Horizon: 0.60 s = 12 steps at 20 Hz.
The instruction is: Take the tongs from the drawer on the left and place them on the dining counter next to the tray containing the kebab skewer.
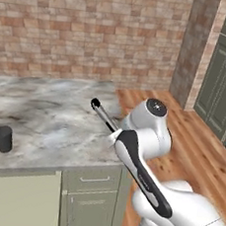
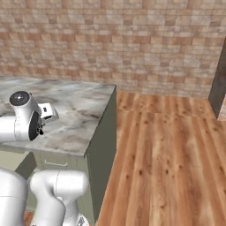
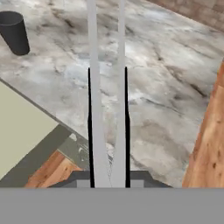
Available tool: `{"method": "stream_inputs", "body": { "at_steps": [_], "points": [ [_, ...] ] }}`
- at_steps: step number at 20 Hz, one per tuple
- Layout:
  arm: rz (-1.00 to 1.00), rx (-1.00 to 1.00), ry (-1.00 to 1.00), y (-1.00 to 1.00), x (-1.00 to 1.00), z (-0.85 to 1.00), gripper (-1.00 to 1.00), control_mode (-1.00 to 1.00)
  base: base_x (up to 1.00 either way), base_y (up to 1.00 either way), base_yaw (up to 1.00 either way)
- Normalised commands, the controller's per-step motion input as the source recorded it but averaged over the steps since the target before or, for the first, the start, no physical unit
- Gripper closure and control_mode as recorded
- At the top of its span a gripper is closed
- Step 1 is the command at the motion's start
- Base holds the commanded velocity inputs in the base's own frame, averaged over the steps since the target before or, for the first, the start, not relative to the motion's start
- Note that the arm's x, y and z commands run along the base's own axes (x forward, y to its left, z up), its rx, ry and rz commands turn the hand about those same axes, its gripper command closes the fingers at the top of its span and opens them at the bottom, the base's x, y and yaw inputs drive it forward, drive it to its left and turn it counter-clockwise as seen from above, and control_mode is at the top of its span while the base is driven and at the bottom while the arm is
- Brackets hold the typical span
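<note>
Gripper (image 3: pixel 108 131) pinching the silver tongs (image 3: pixel 106 65) lengthwise, held above the marbled counter (image 3: pixel 166 87) near a dark cup (image 3: pixel 14 31).

The table (image 1: pixel 54 123) is a grey-white marbled top with darker smoky streaks, sitting over sage-green cabinets. It runs back to a brick wall (image 1: pixel 90 28) and ends at a square corner beside the wooden floor (image 2: pixel 167 150). A small dark cup (image 1: pixel 3 138) stands upright on it near the front edge, well away from that corner, with bare marble all round it; in the hand view the same cup (image 3: pixel 14 32) sits at the upper left. Below the front edge a narrow green drawer (image 1: pixel 93 179) has a short silver handle. The floor is warm orange-brown planks reaching to the wall.
</note>
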Motion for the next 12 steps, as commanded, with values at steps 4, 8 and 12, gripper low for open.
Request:
{"method": "stream_inputs", "body": {
  "at_steps": [4, 8, 12],
  "points": [
    [0.00, 0.00, 0.00, 0.00, 0.00, 0.00, 1.00, 1.00, 0.43, -1.00, -0.05],
    [0.00, 0.00, 0.00, 0.00, 0.00, 0.00, 1.00, 1.00, 0.90, -1.00, -0.03],
    [0.00, 0.00, 0.00, 0.00, 0.00, 0.00, 1.00, 1.00, 1.00, -0.13, 0.03]
  ]
}}
